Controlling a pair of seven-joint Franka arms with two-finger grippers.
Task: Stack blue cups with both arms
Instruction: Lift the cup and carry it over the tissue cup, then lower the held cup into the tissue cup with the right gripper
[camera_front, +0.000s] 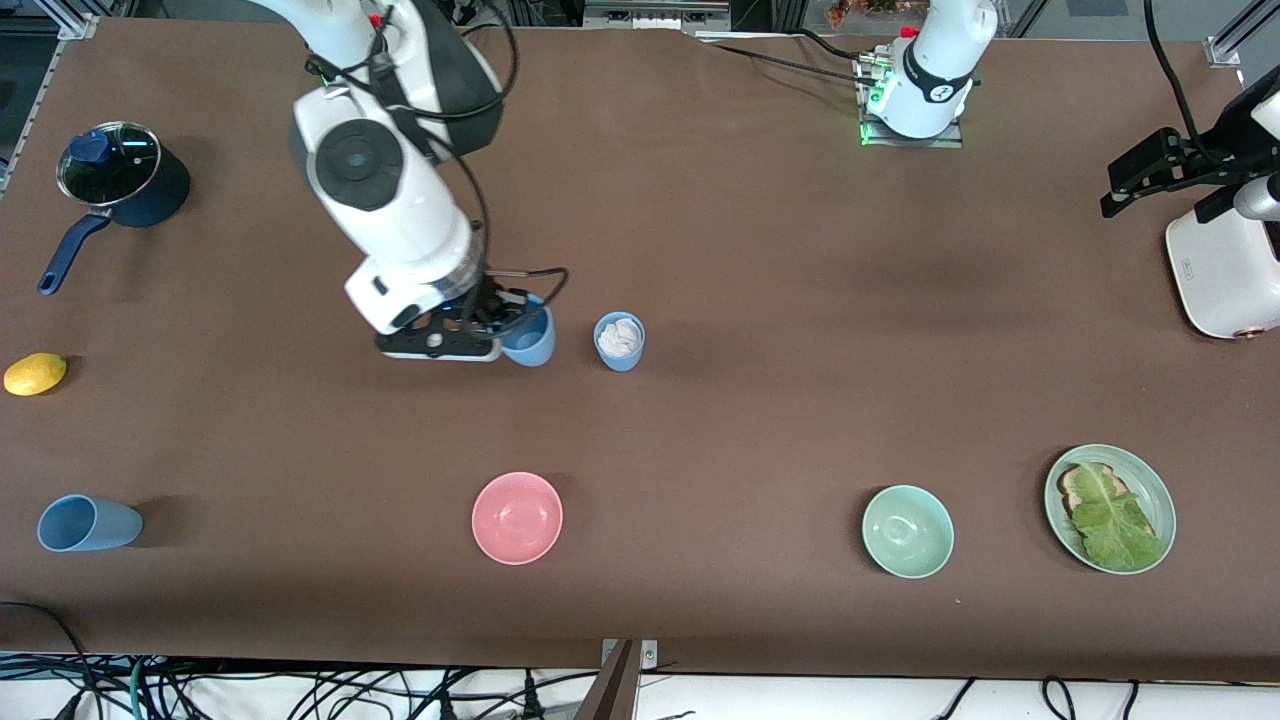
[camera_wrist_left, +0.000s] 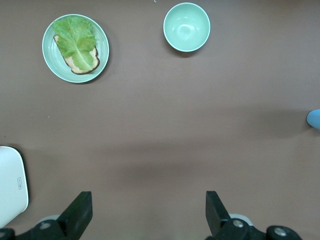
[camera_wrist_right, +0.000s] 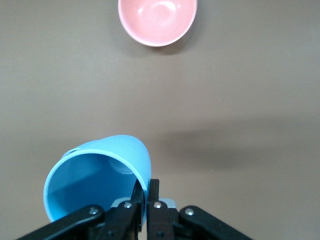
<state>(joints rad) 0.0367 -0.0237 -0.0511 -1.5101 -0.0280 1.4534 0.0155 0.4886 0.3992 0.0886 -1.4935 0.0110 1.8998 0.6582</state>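
My right gripper (camera_front: 505, 325) is shut on the rim of a sky-blue cup (camera_front: 530, 338). One finger is inside the cup (camera_wrist_right: 95, 182) and one outside, and the cup hangs tilted. Beside it, toward the left arm's end, a second blue cup (camera_front: 619, 342) stands upright with something white and crumpled inside. A third blue cup (camera_front: 88, 523) lies on its side near the front camera at the right arm's end. My left gripper (camera_front: 1118, 188) waits open and empty over the table's left arm end, its fingers (camera_wrist_left: 80, 212) wide apart.
A pink bowl (camera_front: 517, 517), a pale green bowl (camera_front: 907, 531) and a green plate (camera_front: 1160, 500) with toast and lettuce lie nearer the front camera. A lidded dark pot (camera_front: 120, 178) and a lemon (camera_front: 35, 373) sit at the right arm's end. A white appliance (camera_front: 1225, 270) stands by the left gripper.
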